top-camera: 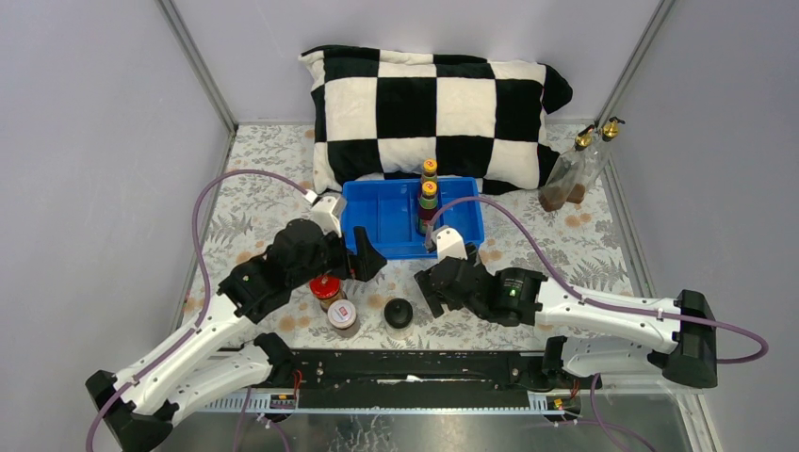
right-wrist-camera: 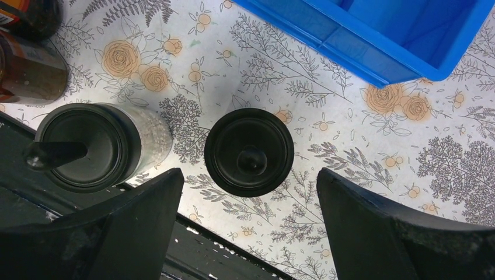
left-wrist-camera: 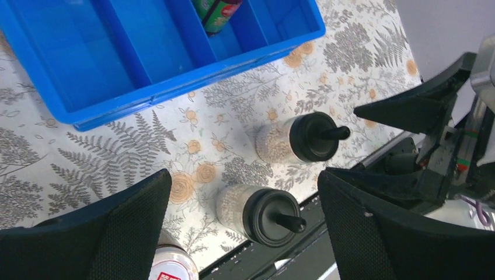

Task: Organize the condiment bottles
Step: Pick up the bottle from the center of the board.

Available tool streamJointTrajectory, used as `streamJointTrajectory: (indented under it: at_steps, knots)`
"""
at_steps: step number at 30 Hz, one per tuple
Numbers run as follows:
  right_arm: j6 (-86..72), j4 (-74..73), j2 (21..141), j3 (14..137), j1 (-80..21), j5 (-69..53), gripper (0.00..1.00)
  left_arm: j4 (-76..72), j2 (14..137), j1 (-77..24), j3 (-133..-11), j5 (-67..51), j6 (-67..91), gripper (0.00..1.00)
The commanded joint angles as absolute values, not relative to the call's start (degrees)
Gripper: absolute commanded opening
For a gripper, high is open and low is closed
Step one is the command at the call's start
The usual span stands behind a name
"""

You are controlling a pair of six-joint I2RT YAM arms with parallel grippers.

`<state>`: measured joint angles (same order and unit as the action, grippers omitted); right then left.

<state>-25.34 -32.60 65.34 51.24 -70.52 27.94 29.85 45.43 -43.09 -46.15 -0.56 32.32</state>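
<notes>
Two slim yellow-capped sauce bottles stand in the blue tray. Two gold-spouted glass bottles stand at the far right. The red-lidded jar, the white-lidded jar and one black-capped jar stand near the front rail. My left gripper is open above the mat, and its view shows both black-capped jars ahead of its open fingers. My right gripper is open over the second black-capped jar, which is hidden in the top view. The other black-capped jar stands to its left.
A checkered pillow lies behind the tray. The black front rail runs just in front of the jars. Both arms hover close together between the tray and the rail. The tray's left compartments hold nothing.
</notes>
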Motion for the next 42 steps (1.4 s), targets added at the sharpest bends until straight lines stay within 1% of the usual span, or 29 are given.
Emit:
streamJointTrajectory:
  at_steps: [1,4,6,11,15,19,22,26,28,30,35,42]
  knots:
    - [-24.74,-30.45,66.02,51.35,-71.01,29.48,0.93,27.39,47.37,-39.42,-48.93,-1.1,30.42,0.99]
    - [-24.54,-29.97,66.18,51.33,-70.93,30.14,0.94,24.6,54.4,-33.0,-53.23,-8.87,29.93,0.99]
    - [-24.73,-29.82,65.87,51.14,-70.93,30.34,0.95,23.16,58.84,-30.44,-56.01,-11.25,29.82,0.99]
    - [-25.72,-28.99,63.8,49.29,-70.93,29.5,0.95,23.67,68.84,-29.93,-63.72,-7.73,27.18,0.99]
    - [-25.94,-28.7,62.77,48.62,-70.93,28.87,0.95,24.82,73.46,-29.58,-65.96,-7.56,25.77,0.98]
    - [-25.07,-28.4,63.2,48.4,-70.93,28.16,0.95,22.78,67.07,-30.47,-58.99,-8.69,27.59,0.95]
    - [-24.42,-27.71,64.41,48.09,-70.93,27.83,0.95,24.21,60.26,-31.84,-53.11,-7.65,29.08,0.94]
    - [-24.26,-26.42,66.21,47.68,-70.93,29.15,0.95,27.53,51.83,-34.02,-48.17,-6.46,31.09,0.93]
    - [-24.58,-26.08,66.88,47.55,-70.93,31.25,0.97,28.44,48.77,-34.42,-46.78,-6.69,32.12,0.91]
    - [-24.94,-25.9,67.15,47.55,-70.57,32.55,0.99,29.19,46.9,-34.6,-46.05,-6.98,32.59,0.89]
    - [-24.87,-24.07,67.32,47.46,-68.12,32.85,0.99,30.3,45.2,-34.67,-45.26,-6.58,32.52,0.9]
    - [-22.6,-20.3,68.27,47.24,-62.64,26.77,0.94,29.9,44.36,-34.72,-44.4,-6.77,32.69,0.9]
